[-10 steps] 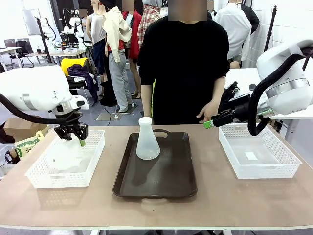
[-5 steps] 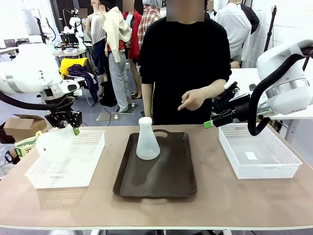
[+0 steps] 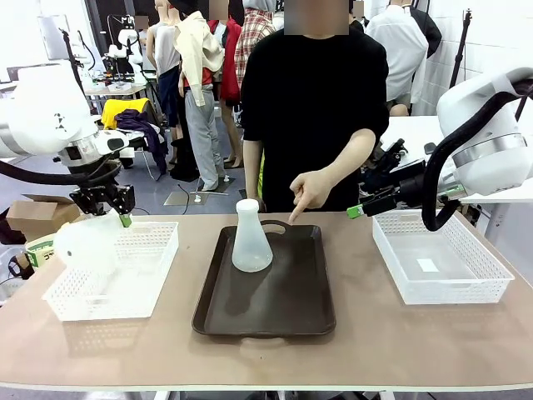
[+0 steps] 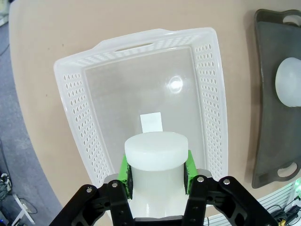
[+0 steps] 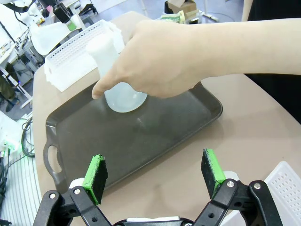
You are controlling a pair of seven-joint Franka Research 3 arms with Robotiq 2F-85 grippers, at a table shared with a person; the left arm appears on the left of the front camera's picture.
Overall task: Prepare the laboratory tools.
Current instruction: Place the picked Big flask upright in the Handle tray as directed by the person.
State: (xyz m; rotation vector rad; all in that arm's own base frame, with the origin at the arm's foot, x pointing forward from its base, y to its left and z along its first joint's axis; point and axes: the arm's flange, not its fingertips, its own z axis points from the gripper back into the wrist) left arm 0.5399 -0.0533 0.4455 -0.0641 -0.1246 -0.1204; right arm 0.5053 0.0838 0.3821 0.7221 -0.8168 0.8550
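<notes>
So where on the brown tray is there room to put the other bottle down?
The tray is bare across its near half and its right side, between the standing flask and the right rim. The far half left of the middle is crowded by that flask, with the person's hand pointing down beside it. The left gripper holds the second flask above the left basket.

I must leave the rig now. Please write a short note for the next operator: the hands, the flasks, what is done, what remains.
Left hand: shut on a flask by its neck, above the left basket.
Right hand: open, holding nothing, above the table near the right basket.
Second flask stands upright on the brown tray; the person's hand points at the tray.
Left: set the held flask down.
</notes>
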